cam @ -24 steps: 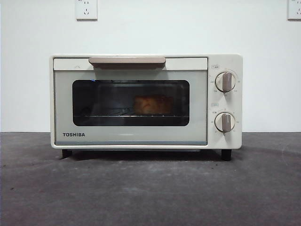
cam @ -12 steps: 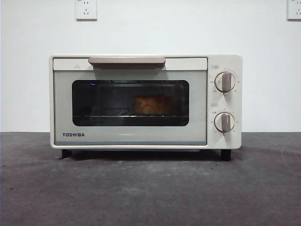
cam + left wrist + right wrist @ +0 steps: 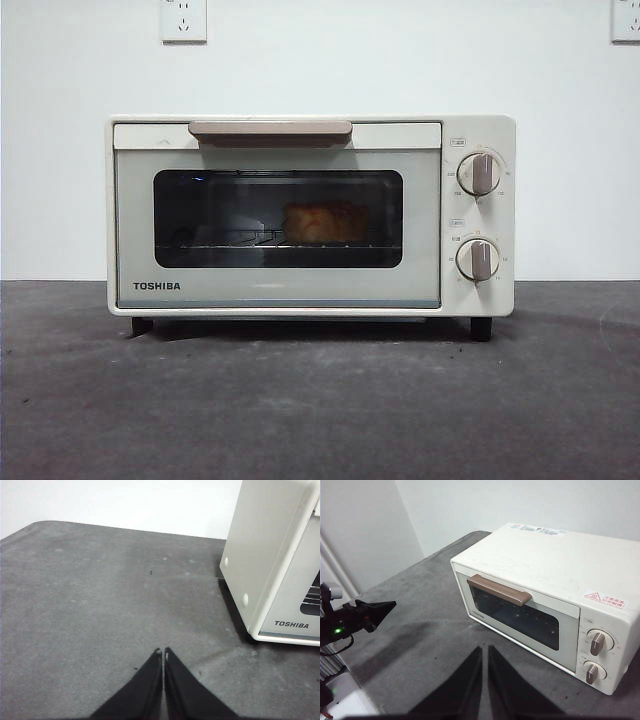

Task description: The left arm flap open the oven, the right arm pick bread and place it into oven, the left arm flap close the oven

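Presently, item one: the oven point(image 3: 310, 215), cream-white and boxy, stands on four dark feet on the grey worktop point(image 3: 320, 410) against a white wall, its door shut flush with the front; the beige bar handle point(image 3: 270, 130) runs across the top of the door, the TOSHIBA lettering sits at the lower corner of the door panel, and two round knobs point(image 3: 479, 173) are stacked one above the other on the panel beside the door. Item two: the bread point(image 3: 323, 222), golden-orange and oblong, lies inside the oven on the wire rack point(image 3: 230, 243), seen dimly through the dark glass window, a little toward the knob side of the window's middle. Item three: the left claw point(image 3: 163, 652), jaws pressed together with only a hairline seam between them, hangs over bare worktop, well apart from the oven, whose side wall and door corner show nearby in the left wrist view. Item four: the right claw point(image 3: 485, 650), jaws likewise pressed together and holding nothing, is raised above the worktop in front of the oven, looking down on its top, handle and knobs. Item five: two white wall sockets point(image 3: 183, 20), high on the wall behind, one toward each upper corner of the front view
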Robot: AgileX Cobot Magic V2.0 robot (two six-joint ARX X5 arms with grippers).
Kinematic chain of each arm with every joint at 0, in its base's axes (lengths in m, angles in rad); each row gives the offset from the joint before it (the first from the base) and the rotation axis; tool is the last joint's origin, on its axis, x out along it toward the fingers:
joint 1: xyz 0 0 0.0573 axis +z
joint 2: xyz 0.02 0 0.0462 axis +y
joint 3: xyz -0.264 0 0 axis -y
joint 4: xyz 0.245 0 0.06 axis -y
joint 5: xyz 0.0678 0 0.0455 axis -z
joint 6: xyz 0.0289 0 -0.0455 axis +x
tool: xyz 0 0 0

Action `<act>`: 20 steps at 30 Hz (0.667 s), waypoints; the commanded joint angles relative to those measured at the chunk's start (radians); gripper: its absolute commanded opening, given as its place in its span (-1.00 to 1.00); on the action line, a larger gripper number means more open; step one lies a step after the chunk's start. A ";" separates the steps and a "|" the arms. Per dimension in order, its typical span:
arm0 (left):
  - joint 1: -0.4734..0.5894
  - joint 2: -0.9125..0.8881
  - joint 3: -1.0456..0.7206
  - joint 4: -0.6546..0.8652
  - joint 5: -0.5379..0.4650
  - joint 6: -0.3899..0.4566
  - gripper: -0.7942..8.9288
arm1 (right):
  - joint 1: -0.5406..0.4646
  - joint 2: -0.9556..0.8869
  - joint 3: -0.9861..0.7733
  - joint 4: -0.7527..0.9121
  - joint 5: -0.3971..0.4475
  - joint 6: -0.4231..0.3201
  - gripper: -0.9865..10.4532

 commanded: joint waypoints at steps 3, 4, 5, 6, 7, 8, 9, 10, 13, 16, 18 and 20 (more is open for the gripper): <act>0.000 -0.001 -0.020 -0.006 -0.005 0.001 -0.81 | 0.006 0.003 0.017 0.011 0.000 -0.011 -0.80; 0.000 -0.001 -0.020 -0.006 -0.005 0.001 -0.81 | 0.006 0.003 0.017 0.011 0.000 -0.011 -0.80; 0.000 -0.001 -0.020 -0.006 -0.005 0.001 -0.81 | 0.006 0.003 0.017 0.011 0.000 -0.011 -0.80; 0.000 -0.001 -0.020 -0.006 -0.005 0.001 -0.81 | 0.006 0.003 0.017 0.011 0.000 -0.011 -0.80; 0.000 -0.001 -0.020 -0.006 -0.005 0.001 -0.81 | 0.006 0.003 0.017 0.011 0.000 -0.011 -0.80; 0.000 -0.001 -0.020 -0.006 -0.005 0.001 -0.81 | 0.006 0.003 0.017 0.011 0.000 -0.011 -0.80; 0.000 -0.001 -0.020 -0.006 -0.005 0.001 -0.81 | 0.006 0.003 0.017 0.011 0.000 -0.011 -0.80; 0.000 -0.001 -0.020 -0.006 -0.005 0.001 -0.81 | 0.006 0.003 0.017 0.011 0.000 -0.011 -0.80; 0.000 -0.001 -0.020 -0.006 -0.005 0.001 -0.81 | 0.000 -0.002 0.014 0.011 0.004 -0.011 -0.80; 0.000 -0.001 -0.020 -0.006 -0.005 0.001 -0.81 | -0.056 -0.012 0.005 0.017 0.000 -0.011 -0.80; 0.000 -0.001 -0.020 -0.006 -0.005 0.001 -0.81 | -0.132 -0.025 -0.032 0.060 -0.029 -0.011 -0.80; 0.000 -0.001 -0.020 -0.006 -0.005 0.001 -0.81 | -0.225 -0.053 -0.106 0.141 -0.080 -0.013 -0.80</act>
